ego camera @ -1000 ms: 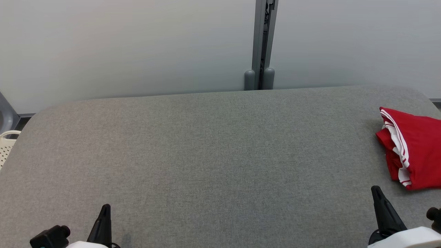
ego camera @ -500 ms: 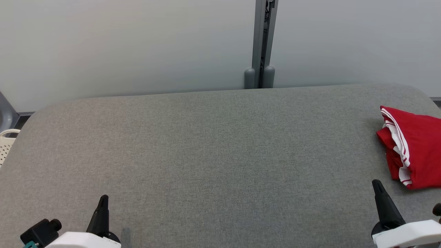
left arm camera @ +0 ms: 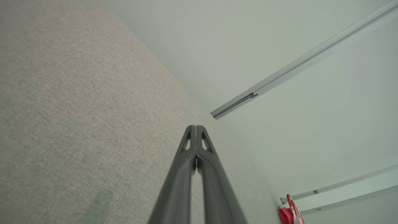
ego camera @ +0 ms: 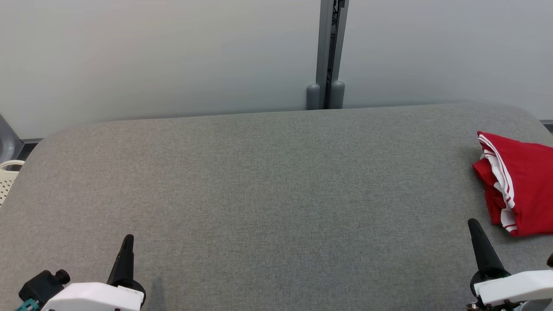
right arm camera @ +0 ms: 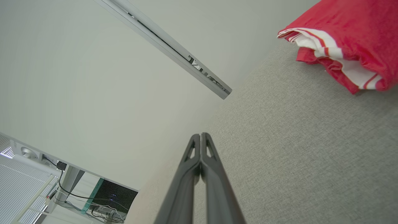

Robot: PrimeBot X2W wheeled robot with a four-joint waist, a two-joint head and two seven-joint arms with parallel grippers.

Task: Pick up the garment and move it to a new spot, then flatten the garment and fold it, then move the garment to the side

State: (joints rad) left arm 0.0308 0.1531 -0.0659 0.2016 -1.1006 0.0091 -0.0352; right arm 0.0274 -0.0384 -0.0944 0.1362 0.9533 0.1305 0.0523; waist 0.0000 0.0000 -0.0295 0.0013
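At the far right edge of the grey table (ego camera: 276, 181), the red garment (ego camera: 520, 185) lies in a compact bundle with its white trim showing, just beyond my right gripper (ego camera: 472, 223). My left gripper (ego camera: 128, 238) sits well apart, at the near left. Both pairs of jaws are clenched on nothing. I judge it folded and set aside; if not, my right jaws must part and reach its near edge.

Grey fabric table (ego camera: 268, 185) spans the scene, pale wall (ego camera: 151, 56) behind it. Grey upright rail (ego camera: 329, 52) at far centre; cream perforated basket (ego camera: 6, 183) off the table's left edge. Dark screen (right arm camera: 113, 196) with cables further off.
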